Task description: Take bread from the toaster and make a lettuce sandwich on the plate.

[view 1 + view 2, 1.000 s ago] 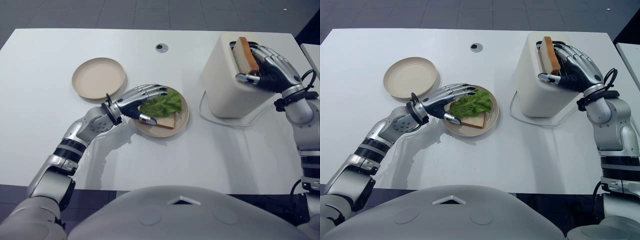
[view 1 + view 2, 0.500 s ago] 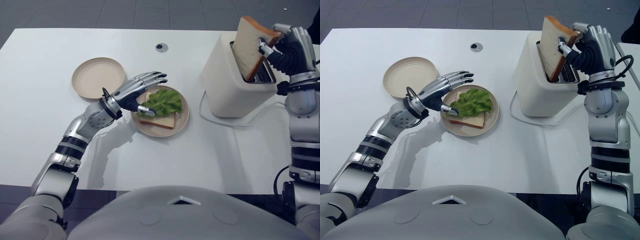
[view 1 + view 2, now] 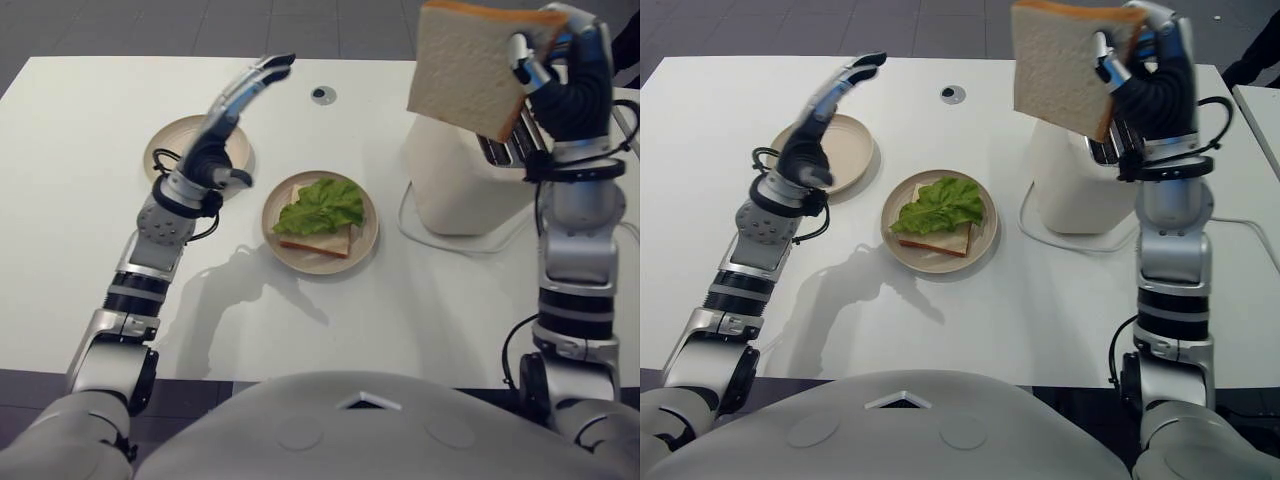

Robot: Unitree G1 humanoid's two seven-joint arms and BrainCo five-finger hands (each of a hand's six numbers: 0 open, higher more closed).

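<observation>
My right hand point(image 3: 565, 70) is shut on a bread slice point(image 3: 465, 65), holding it high above the cream toaster point(image 3: 450, 170) at the right. A tan plate point(image 3: 365, 235) in the middle of the table carries a bread slice point(image 3: 325, 242) with a green lettuce leaf point(image 3: 322, 205) on top. My left hand point(image 3: 228, 115) is raised above the table to the left of that plate, over a second, bare tan plate point(image 3: 165, 145); its fingers are stretched out and hold nothing.
The toaster's cord point(image 3: 470, 245) loops on the white table point(image 3: 400, 330) in front of the toaster. A small round grommet point(image 3: 323, 95) sits at the table's far middle. Another table edge point(image 3: 1260, 110) shows at the far right.
My right hand has lifted the bread slice clear out of the toaster slot and upward. My left hand has drawn back from the sandwich plate and risen up to the left.
</observation>
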